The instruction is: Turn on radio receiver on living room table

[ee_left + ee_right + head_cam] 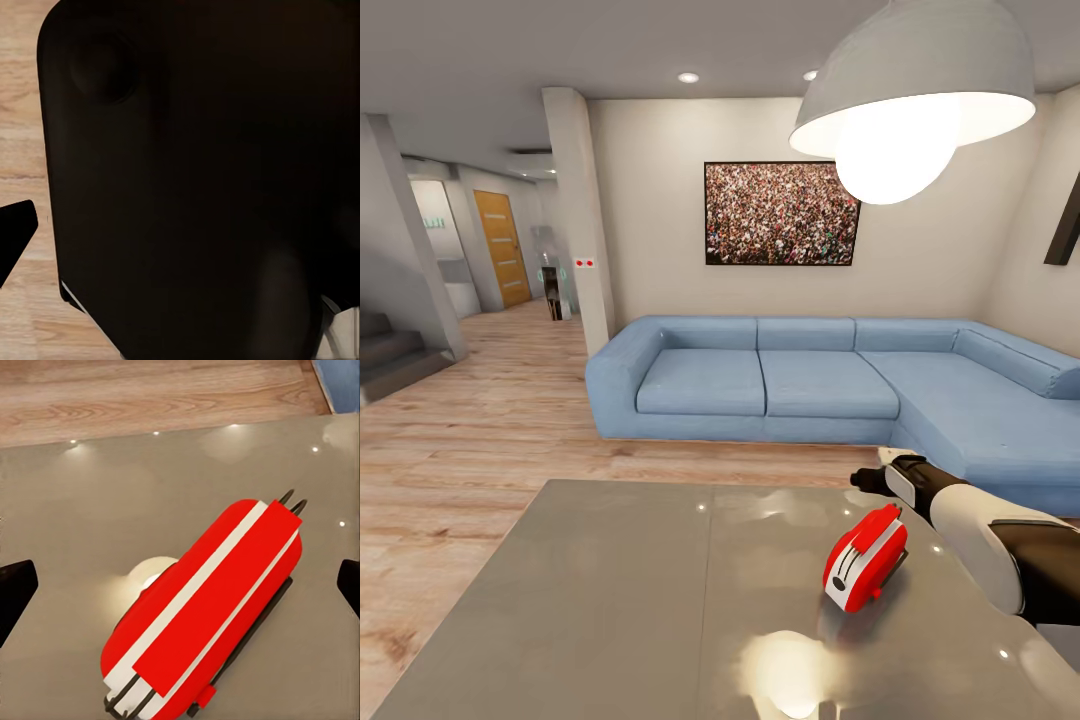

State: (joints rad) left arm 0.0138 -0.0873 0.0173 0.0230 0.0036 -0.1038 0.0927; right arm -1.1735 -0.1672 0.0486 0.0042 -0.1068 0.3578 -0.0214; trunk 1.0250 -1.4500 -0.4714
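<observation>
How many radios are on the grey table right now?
1: the red radio lies on the table toward its right side, just ahead of the right end effector.

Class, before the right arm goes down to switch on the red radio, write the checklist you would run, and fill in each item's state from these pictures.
1. Radio receiver lies on the table: ok.
2. Right gripper open, fingertips apart on either side of the radio: ok.
3. Gripper above the radio, not touching: ok.
4. Power switch located: cannot tell.
5. Left gripper's state: cannot tell, dark shape blocks its camera.
</observation>
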